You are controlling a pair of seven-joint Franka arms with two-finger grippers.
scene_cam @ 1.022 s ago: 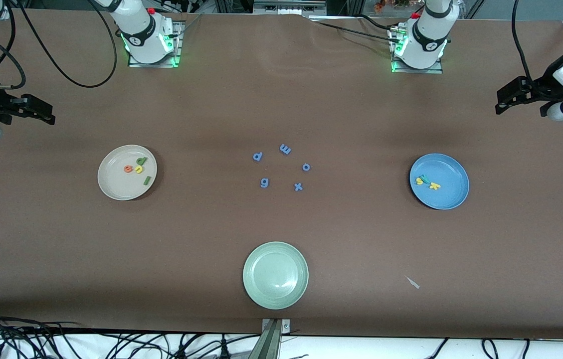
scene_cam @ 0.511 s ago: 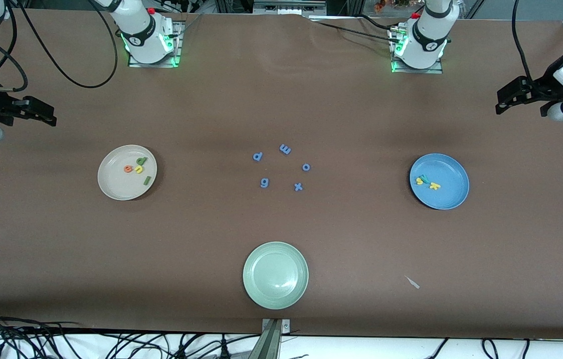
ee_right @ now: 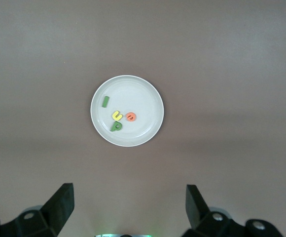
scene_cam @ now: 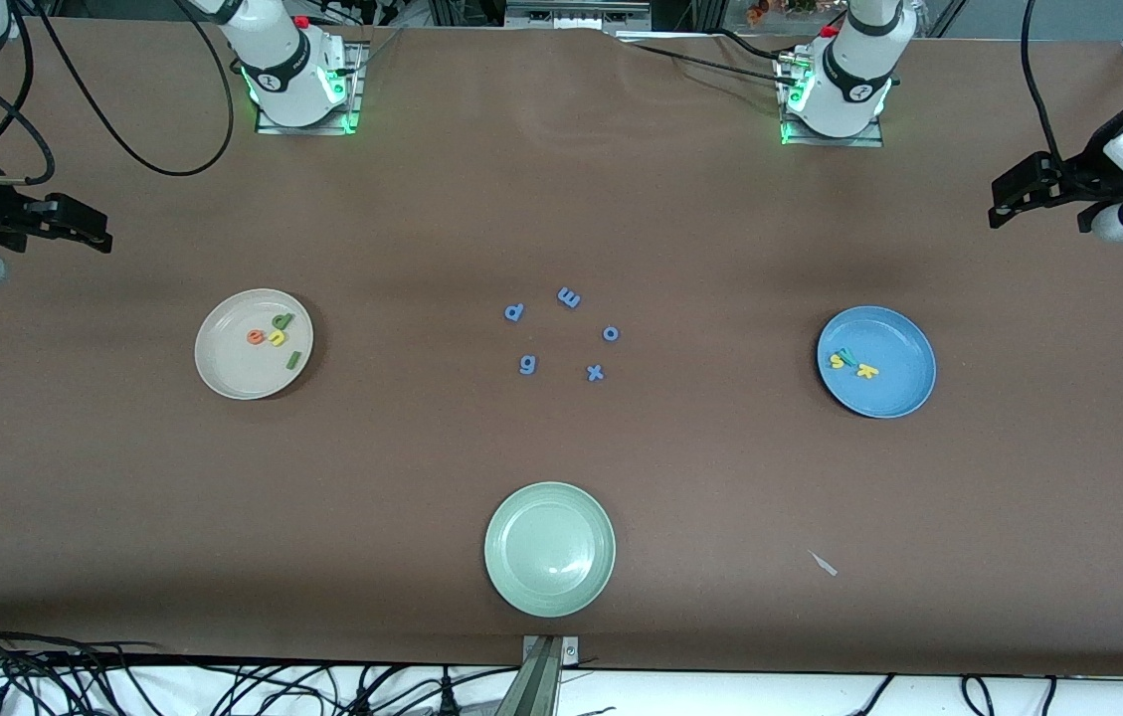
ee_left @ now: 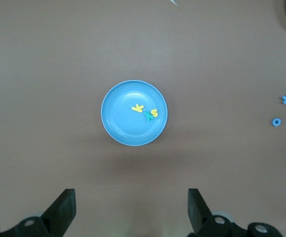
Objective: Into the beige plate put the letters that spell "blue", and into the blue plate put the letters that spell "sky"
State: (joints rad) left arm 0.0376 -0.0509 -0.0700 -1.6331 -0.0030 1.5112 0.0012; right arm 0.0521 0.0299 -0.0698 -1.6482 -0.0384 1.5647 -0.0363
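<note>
The beige plate holds the green d, yellow u, orange e and green l. In the right wrist view the same plate shows those letters, with my right gripper open high above it. My right gripper hangs over the right arm's end of the table. The blue plate carries the yellow s, teal y and yellow k. My left gripper, open, hovers over the left arm's end, looking down on the blue plate.
Blue letters p, m, o, g and x lie mid-table. A pale green plate sits nearer the front camera, with nothing in it. A small white scrap lies beside it toward the left arm's end.
The right gripper has shifted very slightly; the left arm, the plates and all letters are where they were.
</note>
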